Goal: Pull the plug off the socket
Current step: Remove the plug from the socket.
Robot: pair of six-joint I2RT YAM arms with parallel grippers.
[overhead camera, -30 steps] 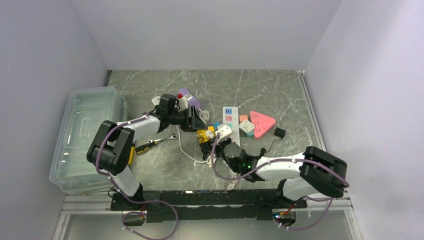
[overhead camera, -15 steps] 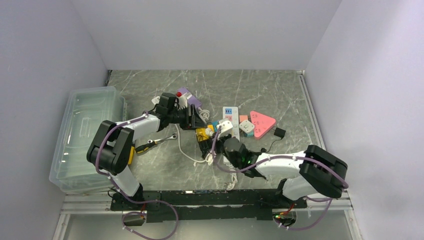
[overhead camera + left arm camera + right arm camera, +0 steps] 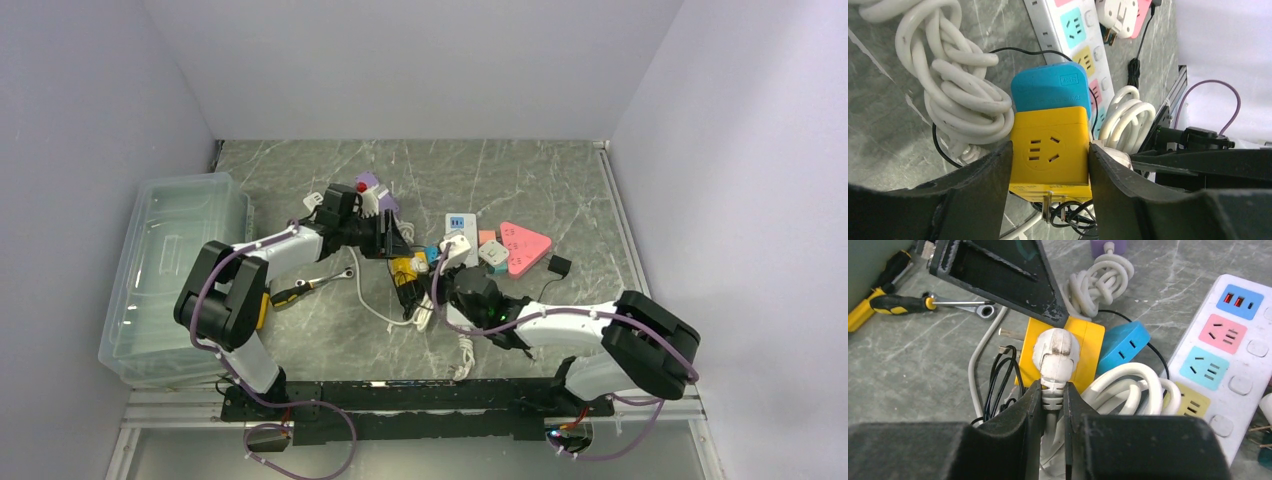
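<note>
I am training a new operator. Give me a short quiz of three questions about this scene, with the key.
1. True or false: the white plug is already out of the yellow socket cube.
2. The right gripper pinches: A the plug's neck; B the screwdriver; C the power strip.
3. Complete: the left gripper clamps the cube, whose joined adapter is coloured ____.
Key: 1 false; 2 A; 3 blue.

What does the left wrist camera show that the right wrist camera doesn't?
Only the left wrist view: the holed top face of the yellow cube socket, squeezed on both sides by the left hand. Only the right wrist view: the right hand shut on the white plug seated in that cube, plus a yellow-handled screwdriver. Both: the cube, the blue adapter block and the white power strip.
</note>
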